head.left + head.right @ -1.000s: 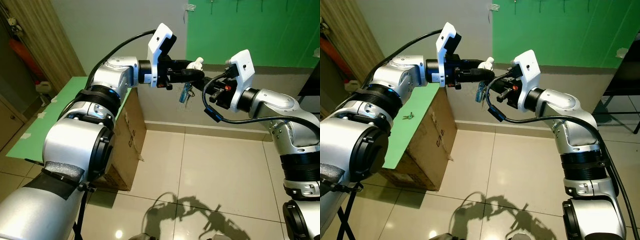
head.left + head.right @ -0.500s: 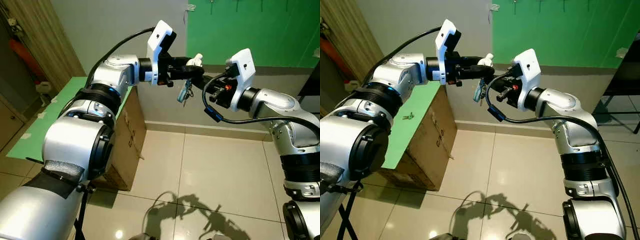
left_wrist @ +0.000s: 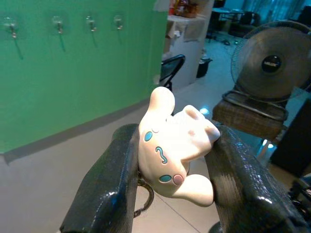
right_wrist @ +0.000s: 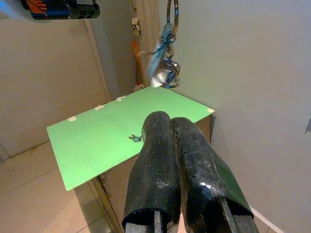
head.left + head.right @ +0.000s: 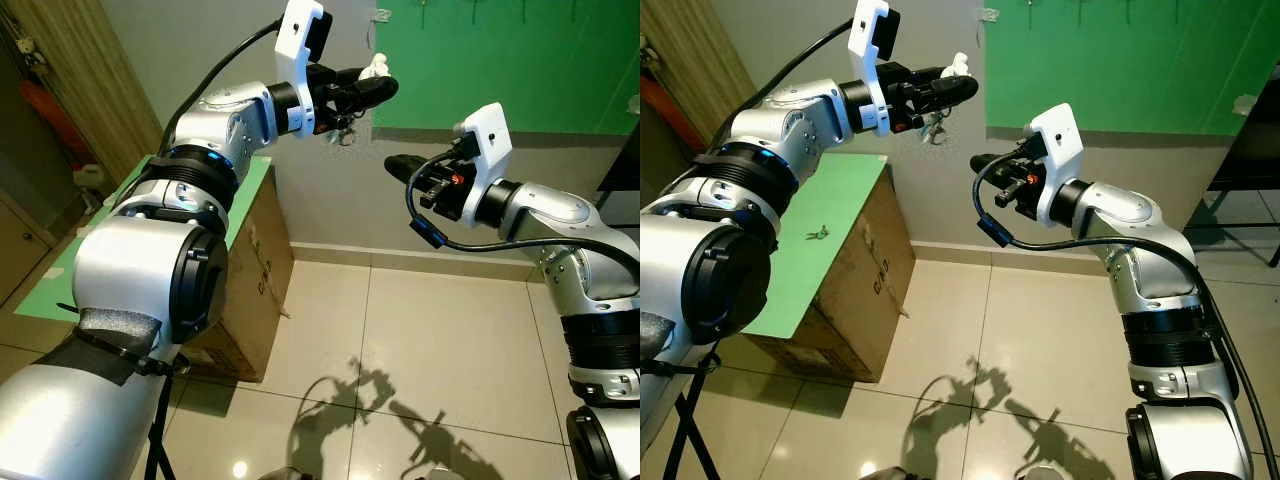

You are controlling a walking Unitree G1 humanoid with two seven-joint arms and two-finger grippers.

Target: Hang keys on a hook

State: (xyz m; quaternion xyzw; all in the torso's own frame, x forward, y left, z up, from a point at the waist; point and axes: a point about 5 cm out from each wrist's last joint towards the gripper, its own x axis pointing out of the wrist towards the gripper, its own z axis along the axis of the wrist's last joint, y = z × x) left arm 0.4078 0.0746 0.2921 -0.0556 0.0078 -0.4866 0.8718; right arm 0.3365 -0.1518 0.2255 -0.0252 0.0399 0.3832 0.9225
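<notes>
My left gripper (image 5: 368, 88) is raised high to the right of the brown cardboard box (image 5: 865, 275) with its green sheet tabletop (image 5: 820, 255), and my fingers (image 3: 109, 194) are clamped on the white soft-rubber cartoon dog charm (image 3: 177, 148) of the bunch of keys. The silver keys on their metal ring (image 4: 165, 68) hang just beneath that grip, to the right of the green sheet and close to the grey wall. My right gripper (image 5: 392, 165) is held out lower than the keys and beside the box, apart from them, its two black fingers (image 4: 165, 184) pressed together with nothing between them. The row of small clear hooks (image 3: 58, 24) sits high on the green wall panel (image 5: 500, 60), well beyond the box and the keys.
</notes>
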